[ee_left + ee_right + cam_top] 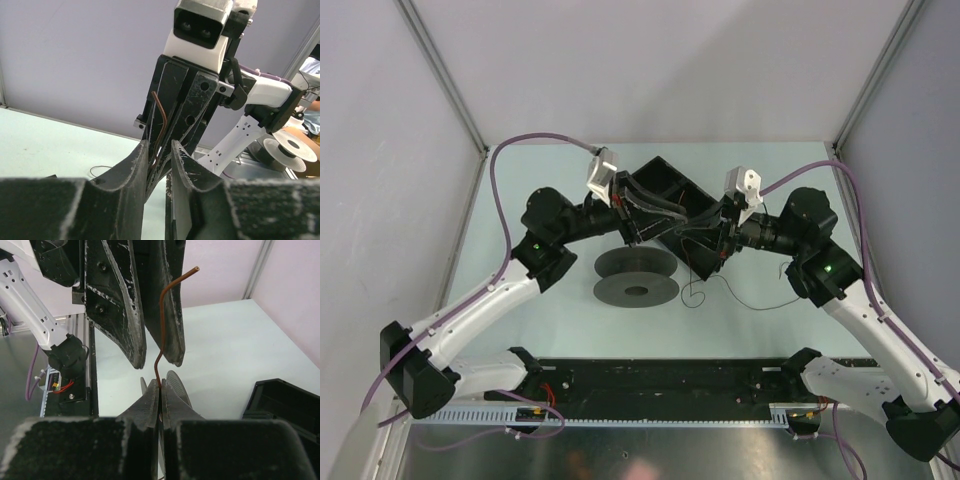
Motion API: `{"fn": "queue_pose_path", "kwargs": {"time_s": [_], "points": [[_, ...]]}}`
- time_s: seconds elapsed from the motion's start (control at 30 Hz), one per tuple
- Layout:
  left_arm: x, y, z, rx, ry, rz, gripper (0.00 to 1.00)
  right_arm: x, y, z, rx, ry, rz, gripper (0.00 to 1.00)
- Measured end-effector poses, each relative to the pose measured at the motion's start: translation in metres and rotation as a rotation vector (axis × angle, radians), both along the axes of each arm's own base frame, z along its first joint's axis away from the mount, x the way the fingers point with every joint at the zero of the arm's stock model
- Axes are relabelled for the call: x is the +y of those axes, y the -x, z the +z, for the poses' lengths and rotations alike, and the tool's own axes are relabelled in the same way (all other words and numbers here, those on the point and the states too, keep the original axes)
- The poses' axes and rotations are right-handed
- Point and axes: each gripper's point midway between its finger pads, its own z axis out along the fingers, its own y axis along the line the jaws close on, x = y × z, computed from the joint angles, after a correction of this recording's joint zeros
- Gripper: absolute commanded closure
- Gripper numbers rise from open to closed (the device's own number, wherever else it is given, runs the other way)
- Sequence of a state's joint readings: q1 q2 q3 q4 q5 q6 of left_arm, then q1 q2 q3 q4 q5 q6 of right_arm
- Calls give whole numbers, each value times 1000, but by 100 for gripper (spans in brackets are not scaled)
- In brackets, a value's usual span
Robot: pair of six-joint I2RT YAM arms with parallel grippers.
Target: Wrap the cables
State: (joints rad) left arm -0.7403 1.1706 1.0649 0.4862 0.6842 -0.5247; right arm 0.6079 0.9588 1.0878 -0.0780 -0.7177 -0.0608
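While the right gripper (pixel 160 386) is clamped on the cable (pixel 162 325), the left gripper (pixel 156 361) stands narrowly apart around its free end; the rest trails on the table (pixel 760 332) at 3 o'clock of the spool (pixel 636 280).

On the pale table (pixel 520 320) lie a grey spool (pixel 636 277), a black bin (pixel 675 190) and trailing cable (pixel 750 302).

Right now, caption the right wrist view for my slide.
Right gripper pinches the thin cable, its end between the left gripper's parted fingers.
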Motion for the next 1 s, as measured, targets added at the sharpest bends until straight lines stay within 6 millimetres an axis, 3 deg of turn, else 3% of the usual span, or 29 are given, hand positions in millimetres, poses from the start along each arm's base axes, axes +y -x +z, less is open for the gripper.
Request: {"fn": "queue_pose_path", "kwargs": {"time_s": [0.1, 0.17, 0.47, 0.73, 0.87, 0.9, 1.0], "points": [[-1, 0, -5, 10, -7, 0, 93, 0, -1, 0, -3, 1, -3, 100], [-1, 0, -6, 13, -10, -1, 98, 0, -1, 0, -6, 3, -4, 100], [3, 0, -19, -1, -73, 18, 100, -7, -8, -8, -59, 52, -61, 100], [12, 3, -71, 19, -302, 28, 100, -26, -17, -2, -226, 107, -169, 97], [15, 10, -93, 72, -388, -10, 100, -24, -13, 2, -313, 127, -160, 100], [15, 12, -96, 83, -401, -22, 97, -22, -11, 2, -331, 132, -147, 100], [17, 16, -98, 95, -414, -38, 67, -18, -5, -1, -354, 147, -120, 100]]}}
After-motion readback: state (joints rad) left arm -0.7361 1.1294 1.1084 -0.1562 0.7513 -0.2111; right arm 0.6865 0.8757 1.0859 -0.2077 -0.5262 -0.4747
